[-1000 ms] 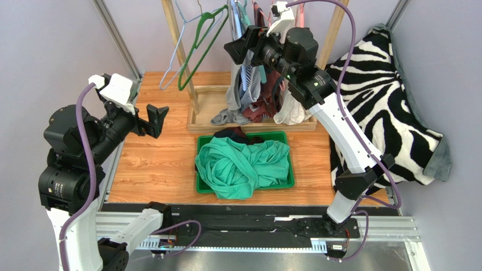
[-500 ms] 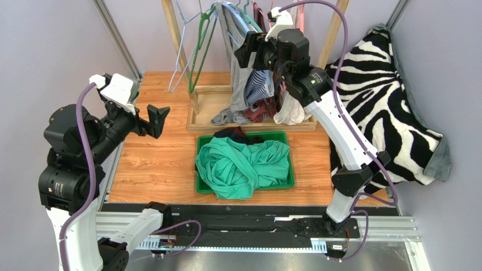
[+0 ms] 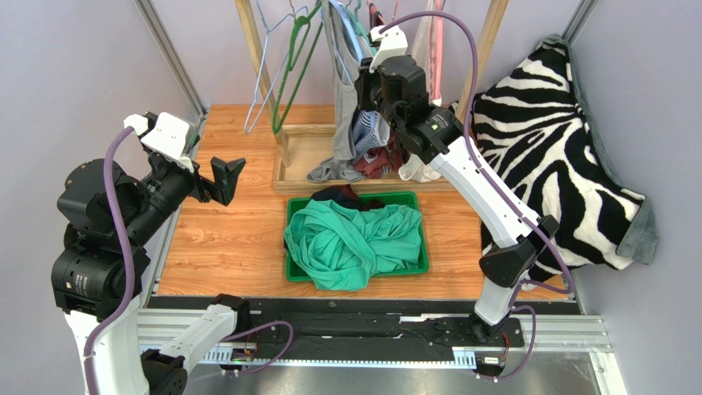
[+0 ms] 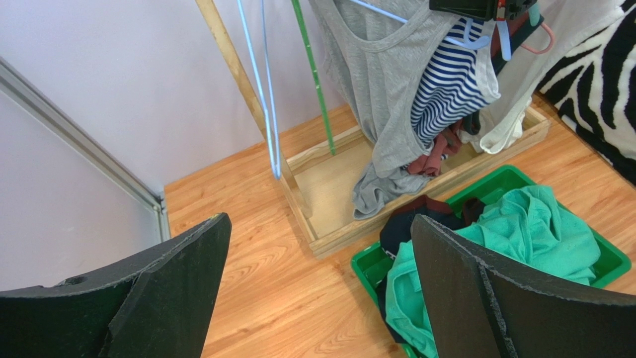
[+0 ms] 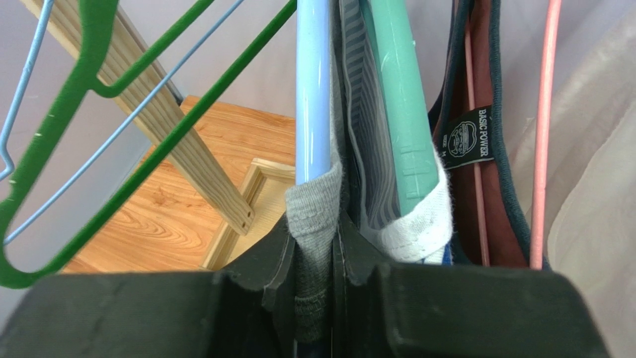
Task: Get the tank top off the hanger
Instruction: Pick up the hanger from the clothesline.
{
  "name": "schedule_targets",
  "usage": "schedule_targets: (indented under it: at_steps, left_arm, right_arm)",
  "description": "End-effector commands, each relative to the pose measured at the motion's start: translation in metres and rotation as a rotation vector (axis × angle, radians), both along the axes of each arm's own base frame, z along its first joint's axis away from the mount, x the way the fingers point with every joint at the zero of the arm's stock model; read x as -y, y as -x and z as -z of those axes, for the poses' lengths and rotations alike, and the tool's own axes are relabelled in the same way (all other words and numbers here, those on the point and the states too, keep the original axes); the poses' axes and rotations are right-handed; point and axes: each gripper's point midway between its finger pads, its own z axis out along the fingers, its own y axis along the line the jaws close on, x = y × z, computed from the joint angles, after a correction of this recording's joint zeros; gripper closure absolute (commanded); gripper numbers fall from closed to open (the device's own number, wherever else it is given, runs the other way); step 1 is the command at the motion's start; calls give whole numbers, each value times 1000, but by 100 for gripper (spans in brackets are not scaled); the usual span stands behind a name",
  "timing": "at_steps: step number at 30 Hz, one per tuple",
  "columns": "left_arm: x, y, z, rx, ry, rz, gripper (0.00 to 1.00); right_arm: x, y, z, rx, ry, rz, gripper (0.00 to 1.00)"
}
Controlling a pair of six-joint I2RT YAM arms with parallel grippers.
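The grey tank top [image 3: 339, 123] hangs from the rail at the back of the desk [image 3: 222, 239], threaded on a pale blue hanger [image 5: 312, 82]. Its hem trails down into the shallow wooden tray [image 3: 284, 177] at the foot of the rack. From the left wrist view its scooped neck faces forward, with a navy-and-white striped garment [image 4: 451, 82] bunched just beside it.

The right end effector [image 5: 319, 250] is raised up among the clothes. Its two fingers are pinched tight on the tank top's grey shoulder strap, right where the strap wraps the lower end of the blue hanger. Just beside that sits a white-edged strap on a mint green hanger [image 5: 392, 97]. Next comes a dark red garment with a black "BASIC POWER" label [image 5: 469, 138], and then a thin pink hanger [image 5: 545, 112].

An empty green hanger [image 3: 292, 62] and a thin blue wire one dangle to the left of the tank top, apart from it.

The left end effector [image 3: 224, 174] hangs over the left side of the desk, well away from the rack. Its jaws are spread wide with nothing between them.

In front of the tray sits a green bin [image 3: 424, 247] heaped with a crumpled teal garment [image 3: 354, 239], with something dark tucked at its back edge. A zebra-print blanket [image 3: 560, 140] is draped along the right side.
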Motion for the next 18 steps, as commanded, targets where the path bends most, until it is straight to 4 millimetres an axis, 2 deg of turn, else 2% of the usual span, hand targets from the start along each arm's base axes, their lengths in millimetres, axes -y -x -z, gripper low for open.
schedule_targets:
  at_steps: [1, 6, 7, 9, 10, 13, 14, 16, 18]
  left_arm:
    - [1, 1, -5, 28, -10, 12, 1]
    - [1, -1, -1, 18, -16, 10, 1]
    - [1, -1, 0, 16, -15, 12, 1]
    - [2, -3, 1, 8, -16, 13, 1]
    - [3, -4, 2, 4, -16, 15, 1]
    - [3, -4, 3, 2, -15, 15, 1]
    - [3, -5, 4, 1, -18, 15, 1]
    - [2, -6, 5, -1, -22, 12, 1]
    - [2, -7, 7, -7, -26, 10, 1]
  right_arm:
    - [19, 5, -65, 188, -93, 47, 100]
    - [18, 15, -120, 334, -173, 9, 100]
    - [16, 20, -138, 371, -192, -19, 100]
    - [5, 26, -146, 386, -190, -72, 100]
    - [-1, 25, -142, 376, -173, -89, 100]
    - [-3, 37, -151, 400, -154, -106, 100]
    - [-7, 35, -136, 379, -131, -114, 100]
    - [-3, 38, -138, 398, -152, -101, 100]
    - [6, 42, -132, 394, -152, -77, 100]
